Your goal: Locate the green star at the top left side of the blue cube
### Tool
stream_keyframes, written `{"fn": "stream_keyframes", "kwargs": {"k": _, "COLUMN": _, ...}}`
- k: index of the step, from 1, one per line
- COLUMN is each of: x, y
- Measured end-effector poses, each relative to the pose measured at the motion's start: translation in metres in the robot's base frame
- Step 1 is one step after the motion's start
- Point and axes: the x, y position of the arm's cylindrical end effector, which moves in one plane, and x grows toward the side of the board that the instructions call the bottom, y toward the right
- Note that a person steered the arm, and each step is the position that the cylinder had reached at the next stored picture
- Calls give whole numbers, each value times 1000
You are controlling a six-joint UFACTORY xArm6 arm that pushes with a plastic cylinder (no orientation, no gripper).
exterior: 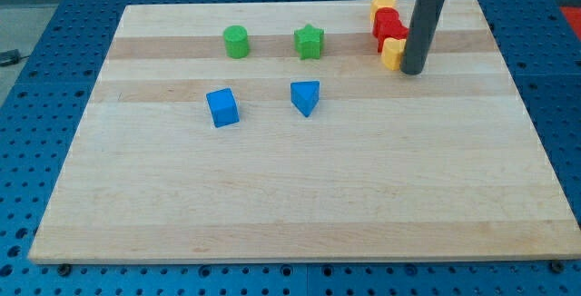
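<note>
eight blocks lie on the worktop [300, 205], and the blue cube [222, 107] is taken here as the landmark for all places. the green star [310, 42] stands up and to the right of the blue cube, well apart from it. the green cylinder [236, 41] stands almost straight above the blue cube, a little to its right. the blue triangular block [306, 97] is to the right of the blue cube, about level with it.

the arm has no jaws, only a dark rod, so nothing can spread or pinch. the tip [413, 71] rests far to the right of the blue cube and a little higher, just beside a yellow block [392, 54]. from the tip, the green star lies to the view's left and slightly higher. the goal place is up and left of the blue cube, so the star probably has to travel leftward past the green cylinder, which sits close to that path.

two red blocks [390, 24] and a second yellow block [382, 4] crowd together; their shapes are hard to make out, and the rod covers part of them. the mount above the rod is cut off by the view's top.
</note>
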Motion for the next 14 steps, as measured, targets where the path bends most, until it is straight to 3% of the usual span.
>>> {"fn": "stream_keyframes", "kwargs": {"k": 2, "x": 6, "y": 0}}
{"fn": "stream_keyframes", "kwargs": {"k": 4, "x": 109, "y": 7}}
{"fn": "stream_keyframes", "kwargs": {"k": 5, "x": 129, "y": 1}}
{"fn": "stream_keyframes", "kwargs": {"k": 7, "x": 123, "y": 1}}
{"fn": "stream_keyframes", "kwargs": {"k": 9, "x": 69, "y": -24}}
{"fn": "stream_keyframes", "kwargs": {"k": 14, "x": 1, "y": -64}}
